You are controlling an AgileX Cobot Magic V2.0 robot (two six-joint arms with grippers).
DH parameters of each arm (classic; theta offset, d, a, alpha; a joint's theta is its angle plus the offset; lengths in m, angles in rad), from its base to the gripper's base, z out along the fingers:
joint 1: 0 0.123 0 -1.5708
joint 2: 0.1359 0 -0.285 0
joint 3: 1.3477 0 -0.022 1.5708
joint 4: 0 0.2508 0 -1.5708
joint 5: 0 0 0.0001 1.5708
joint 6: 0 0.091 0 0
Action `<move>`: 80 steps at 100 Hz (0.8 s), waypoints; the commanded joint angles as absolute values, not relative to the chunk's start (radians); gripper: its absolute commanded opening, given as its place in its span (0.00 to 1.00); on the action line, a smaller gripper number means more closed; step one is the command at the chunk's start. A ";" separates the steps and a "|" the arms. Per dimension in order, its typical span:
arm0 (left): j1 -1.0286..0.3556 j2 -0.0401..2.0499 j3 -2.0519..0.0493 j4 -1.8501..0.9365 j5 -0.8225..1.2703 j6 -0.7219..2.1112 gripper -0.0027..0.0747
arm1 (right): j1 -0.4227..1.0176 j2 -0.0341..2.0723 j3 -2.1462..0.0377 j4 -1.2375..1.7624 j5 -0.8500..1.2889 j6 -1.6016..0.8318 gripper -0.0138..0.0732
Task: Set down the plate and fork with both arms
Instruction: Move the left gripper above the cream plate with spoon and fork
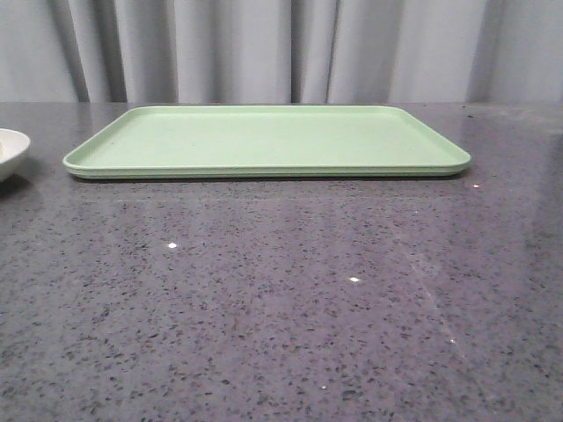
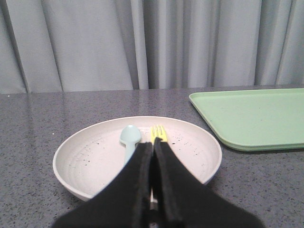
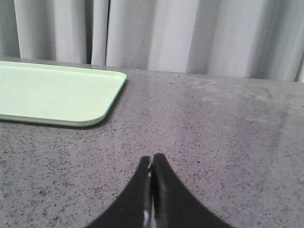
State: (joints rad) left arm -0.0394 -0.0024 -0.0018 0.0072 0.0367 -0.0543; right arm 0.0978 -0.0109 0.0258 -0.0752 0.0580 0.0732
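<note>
The plate, cream-pink with dark specks, sits on the grey table to the left of the tray; only its rim shows at the front view's left edge. The yellow fork lies inside the plate, its tines showing just past my left gripper, whose fingers hide the handle. That gripper is shut, and hovers over the plate's near side with nothing seen between its fingers. My right gripper is shut and empty over bare table, to the right of the tray. Neither gripper appears in the front view.
A pale blue-green spoon lies in the plate beside the fork. The large light-green tray rests flat at the table's middle back, its corners visible in the wrist views. Grey curtains hang behind the table.
</note>
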 commanded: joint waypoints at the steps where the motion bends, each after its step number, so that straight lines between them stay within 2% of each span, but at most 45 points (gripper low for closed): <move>1: -0.035 -0.034 0.011 0.000 -0.049 -0.058 0.01 | 0.092 -0.034 0.022 -0.087 -0.024 0.067 0.08; 66: -0.035 -0.034 0.011 0.000 -0.052 -0.058 0.01 | 0.092 -0.034 0.022 -0.087 -0.024 0.067 0.08; 80: -0.035 -0.034 0.004 -0.008 -0.049 -0.058 0.01 | 0.092 -0.034 0.022 -0.087 -0.087 0.068 0.08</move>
